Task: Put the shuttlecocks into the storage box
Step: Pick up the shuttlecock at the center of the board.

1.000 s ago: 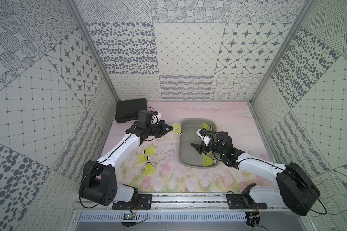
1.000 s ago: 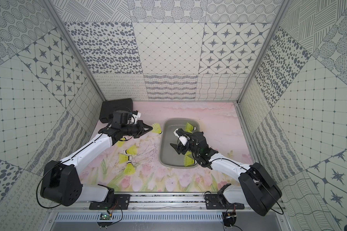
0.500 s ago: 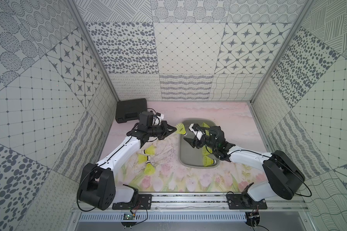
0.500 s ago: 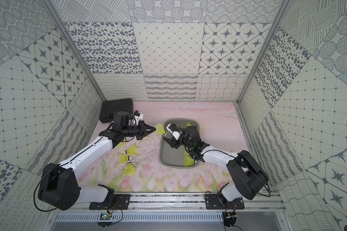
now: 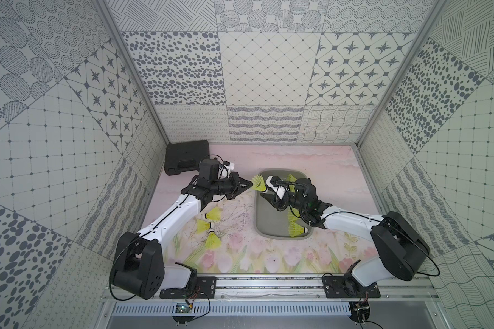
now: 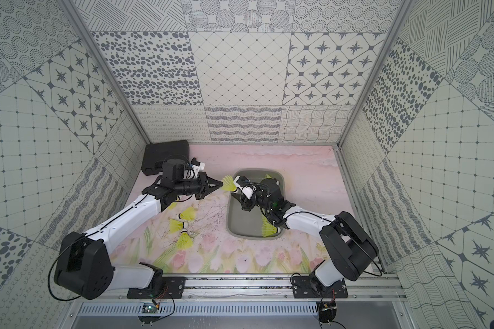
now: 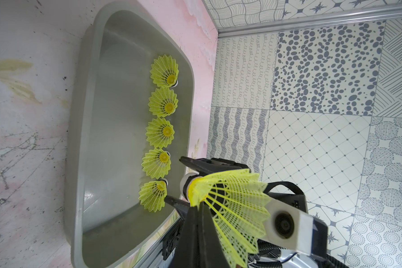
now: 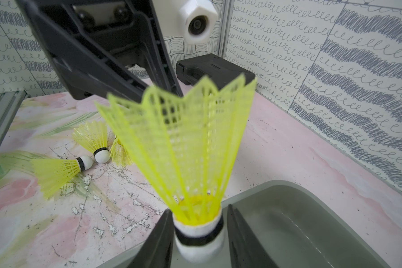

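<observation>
Since this looks like a handoff over the box (image 7: 79, 130) edge, left gripper (image 5: 251, 185) pinches the shuttlecock (image 5: 258, 181) by its skirt, leaving the cork for the right gripper (image 8: 198, 222): narrow around it, can't tell if gripping.

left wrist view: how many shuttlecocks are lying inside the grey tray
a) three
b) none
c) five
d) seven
c: five shuttlecocks sit in a row along one long wall of the grey tray, their open skirts facing the camera.
</observation>
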You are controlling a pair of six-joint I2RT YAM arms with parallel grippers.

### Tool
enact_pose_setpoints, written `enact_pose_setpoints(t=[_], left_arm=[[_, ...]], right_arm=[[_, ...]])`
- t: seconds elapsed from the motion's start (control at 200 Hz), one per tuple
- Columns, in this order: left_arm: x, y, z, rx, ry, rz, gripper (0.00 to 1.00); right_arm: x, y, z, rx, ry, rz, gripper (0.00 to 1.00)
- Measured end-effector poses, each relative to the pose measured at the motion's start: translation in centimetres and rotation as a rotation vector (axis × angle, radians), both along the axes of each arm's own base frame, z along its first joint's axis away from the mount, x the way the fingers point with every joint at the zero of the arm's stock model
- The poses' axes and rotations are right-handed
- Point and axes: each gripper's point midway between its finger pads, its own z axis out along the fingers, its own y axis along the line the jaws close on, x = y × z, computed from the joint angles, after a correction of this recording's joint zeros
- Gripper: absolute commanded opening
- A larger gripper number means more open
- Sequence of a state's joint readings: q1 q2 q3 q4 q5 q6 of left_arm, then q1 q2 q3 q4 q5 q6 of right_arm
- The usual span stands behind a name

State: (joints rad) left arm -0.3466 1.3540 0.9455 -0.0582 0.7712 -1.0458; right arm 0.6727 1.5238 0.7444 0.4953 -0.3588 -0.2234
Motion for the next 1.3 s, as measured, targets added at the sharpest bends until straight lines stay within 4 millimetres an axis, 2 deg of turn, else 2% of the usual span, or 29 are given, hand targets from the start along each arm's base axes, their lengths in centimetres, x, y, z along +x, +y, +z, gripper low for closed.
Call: enact_pose_setpoints(t=[0.105,0.405,0.47,0.54,0.67,0.895,1.146,1.301], left_arm=[[0.0,-0.1,0.1,-0.006,0.002,0.002,0.0],[0.2,-0.1,-0.3,-0.008,0.016,0.005,0.0],[0.2,-0.1,-0.3,-0.007,0.017,0.005,0.08],[0.2,-0.1,-0.4,-0.006,0.016,0.005,0.21],[0.2,0.0,-0.3,0.012,0.0,0.001,0.35],[0.7,0.5,1.8,0.099,-0.105,-0.002,0.45],[0.5,1.3,5.5,0.288,-0.344,-0.068,0.44],[-1.4,1.5,6.5,0.393,-0.537,-0.189,0.58]], right_arm=[[0.0,0.0,-0.2,-0.004,0.005,0.0,0.31],[0.1,-0.1,-0.4,-0.011,0.011,-0.009,0.29],[0.1,-0.1,-0.5,-0.014,0.014,-0.011,0.29],[0.0,-0.1,-0.6,-0.016,0.017,-0.011,0.28],[0.0,-0.1,-0.6,-0.017,0.021,-0.012,0.28],[-0.1,-0.4,-0.7,-0.022,0.035,-0.028,0.28],[-0.1,-0.8,-1.2,-0.03,0.065,-0.055,0.28],[-0.2,-1.0,-1.7,-0.041,0.095,-0.063,0.28]])
